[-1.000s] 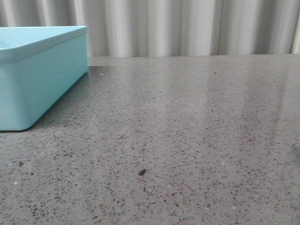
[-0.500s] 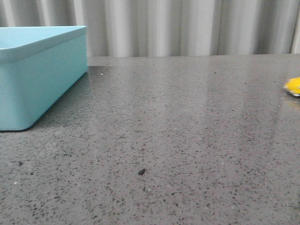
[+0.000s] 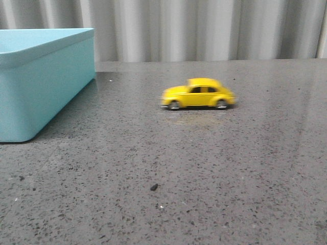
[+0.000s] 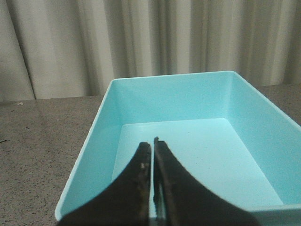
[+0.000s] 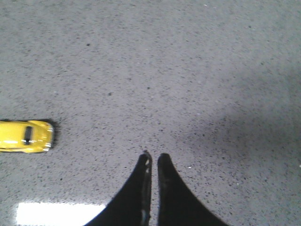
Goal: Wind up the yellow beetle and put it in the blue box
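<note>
Standing on its four wheels near the middle of the table [image 3: 214, 168], the yellow beetle [image 3: 198, 94] is shown side-on and slightly blurred, well apart from the blue box [image 3: 46, 87] at the far left. The left gripper [image 4: 153, 143] is held above the open, empty box, its jaws pressed together. The right gripper [image 5: 154, 159] is held over bare tabletop beside the car, its jaws almost together and holding nothing. If the car is rolling, as the blur suggests, it may strike the box wall or be missed by a closing grasp. A glossy, rounded shell is presented by the toy; smooth plastic walls with rounded corners by the box; polished speckled grey stone by the table.
</note>
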Controlling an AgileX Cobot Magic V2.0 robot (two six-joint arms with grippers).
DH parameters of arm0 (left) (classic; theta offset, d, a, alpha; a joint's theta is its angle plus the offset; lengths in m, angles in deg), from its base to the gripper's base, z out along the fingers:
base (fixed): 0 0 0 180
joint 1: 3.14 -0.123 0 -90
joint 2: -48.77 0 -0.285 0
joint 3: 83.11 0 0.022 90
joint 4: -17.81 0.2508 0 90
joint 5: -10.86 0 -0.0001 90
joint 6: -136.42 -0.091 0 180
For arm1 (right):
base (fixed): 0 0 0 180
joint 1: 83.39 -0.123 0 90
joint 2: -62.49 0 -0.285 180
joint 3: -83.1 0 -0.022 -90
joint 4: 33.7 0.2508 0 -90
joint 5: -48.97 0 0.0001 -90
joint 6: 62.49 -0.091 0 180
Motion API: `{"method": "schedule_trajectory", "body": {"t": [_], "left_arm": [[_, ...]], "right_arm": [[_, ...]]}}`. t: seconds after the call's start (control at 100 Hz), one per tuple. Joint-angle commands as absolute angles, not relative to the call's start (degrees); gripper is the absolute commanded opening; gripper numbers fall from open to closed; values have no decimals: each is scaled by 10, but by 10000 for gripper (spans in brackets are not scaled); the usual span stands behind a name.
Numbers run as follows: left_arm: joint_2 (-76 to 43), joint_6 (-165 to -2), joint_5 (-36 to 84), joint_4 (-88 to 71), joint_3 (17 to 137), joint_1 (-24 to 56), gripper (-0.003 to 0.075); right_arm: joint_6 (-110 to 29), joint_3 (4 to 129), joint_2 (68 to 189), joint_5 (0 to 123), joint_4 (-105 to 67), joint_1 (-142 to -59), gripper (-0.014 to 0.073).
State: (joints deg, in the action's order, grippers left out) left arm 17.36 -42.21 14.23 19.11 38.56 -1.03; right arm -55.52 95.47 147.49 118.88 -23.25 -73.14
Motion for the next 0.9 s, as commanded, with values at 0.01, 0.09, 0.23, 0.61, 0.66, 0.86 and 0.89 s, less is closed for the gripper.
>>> {"method": "schedule_trajectory", "body": {"t": [0.01,0.09,0.23,0.61,0.66,0.86,0.89], "left_arm": [[168,-418,99,191,419,-7,-21],[168,-418,100,192,436,-7,-21],[167,-418,114,209,471,-6,-21],[59,-418,192,208,611,38,-21],[35,-420,204,208,635,55,-21],[-74,-459,259,210,737,114,-21],[-94,-467,267,210,756,121,-21]], "right_arm": [[-545,970,1442,1159,-223,-740,-50],[-545,969,1426,1150,-222,-743,-50],[-544,958,1385,1123,-222,-743,-50],[-539,768,1227,962,-222,-743,-50],[-539,737,1206,935,-222,-743,-50],[-539,622,1115,842,-220,-743,-50],[-539,609,1099,828,-220,-743,-50]]}}
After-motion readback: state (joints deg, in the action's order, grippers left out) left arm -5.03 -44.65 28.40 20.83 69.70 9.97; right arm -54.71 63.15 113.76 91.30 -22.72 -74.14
